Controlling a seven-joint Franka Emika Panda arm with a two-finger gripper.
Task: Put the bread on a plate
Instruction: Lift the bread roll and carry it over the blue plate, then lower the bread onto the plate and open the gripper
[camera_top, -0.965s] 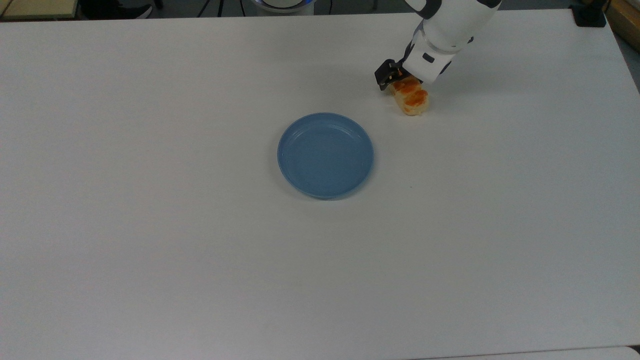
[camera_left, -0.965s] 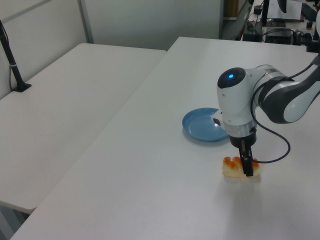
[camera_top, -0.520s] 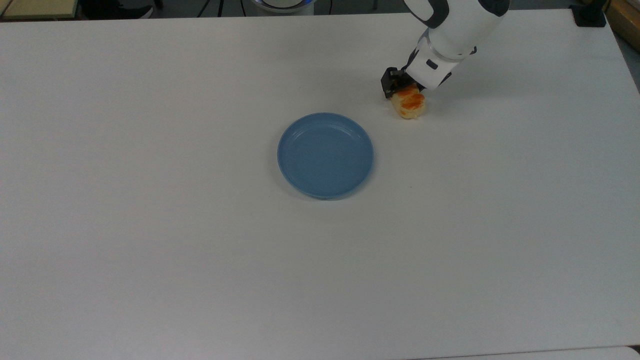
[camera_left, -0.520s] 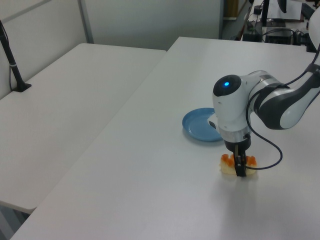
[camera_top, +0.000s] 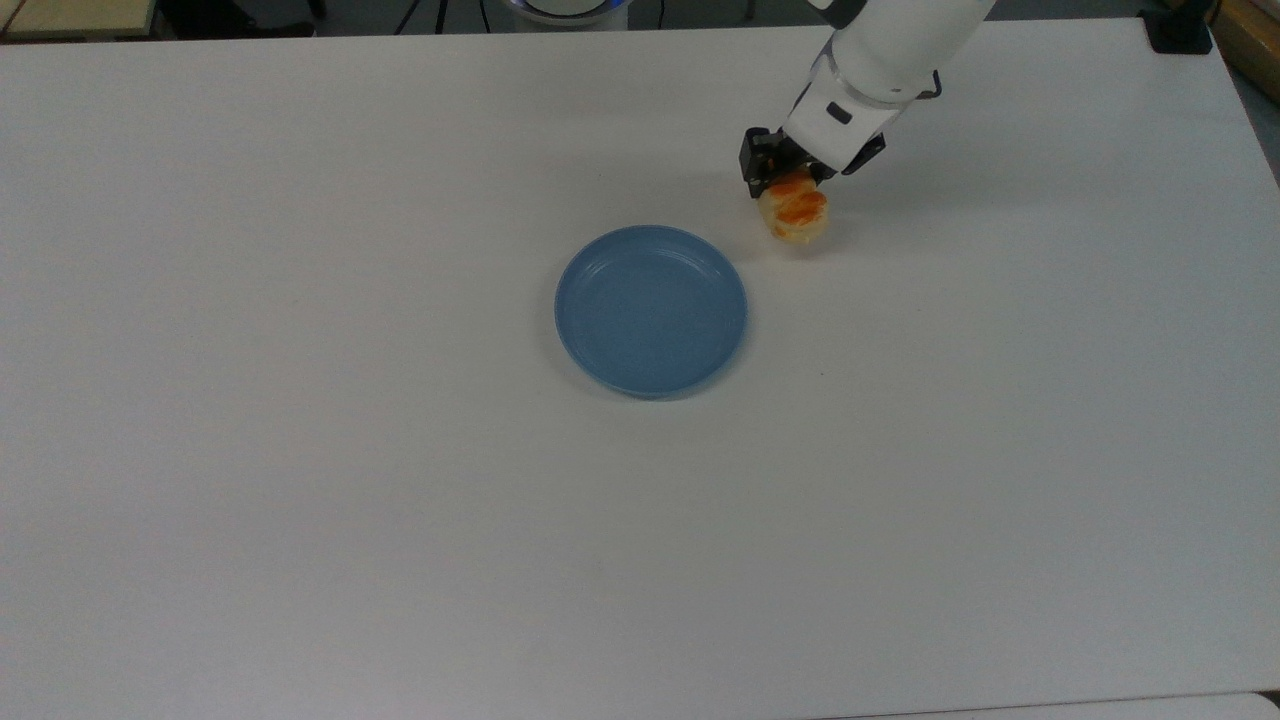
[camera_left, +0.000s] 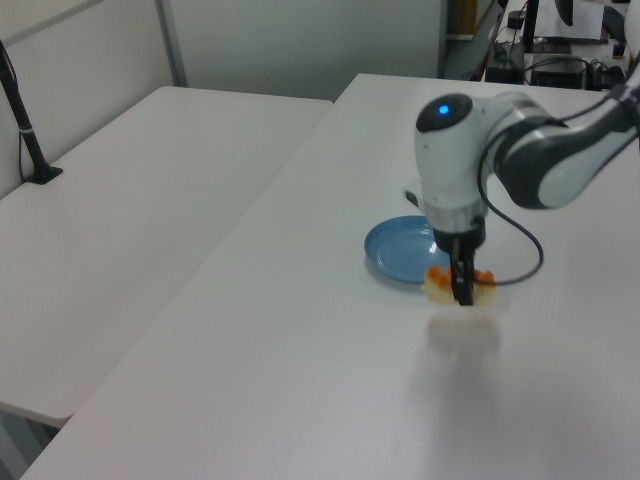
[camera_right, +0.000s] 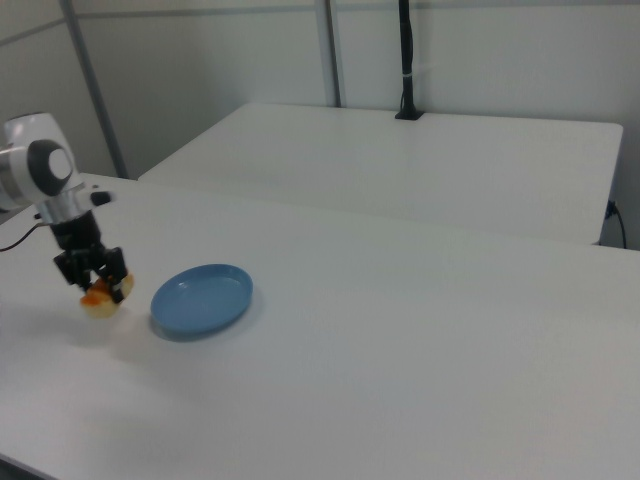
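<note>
The bread (camera_top: 799, 216), a small bun with orange-brown bumps, hangs a little above the white table (camera_top: 300, 500), and its shadow lies on the surface beneath it in the left view. My gripper (camera_top: 785, 182) is shut on the bread's middle. The blue plate (camera_top: 650, 310) lies empty in the middle of the table, down and to the top view's left of the bread. In the left view the bread (camera_left: 438, 289) hangs in my gripper (camera_left: 463, 291) just in front of the plate (camera_left: 398, 255). In the right view the bread (camera_right: 100, 302) and gripper (camera_right: 96, 284) are left of the plate (camera_right: 200, 298).
A second white table (camera_left: 130, 200) stands beside this one, with a black pole (camera_left: 25, 130) clamped at its far edge. A black clamp (camera_top: 1180, 30) sits at the top view's upper right corner of the work table. A cable (camera_left: 525, 265) loops off the wrist.
My gripper has lifted the bread off the table and carried it a short way toward the plate, to the top view's left. The plate has not moved.
</note>
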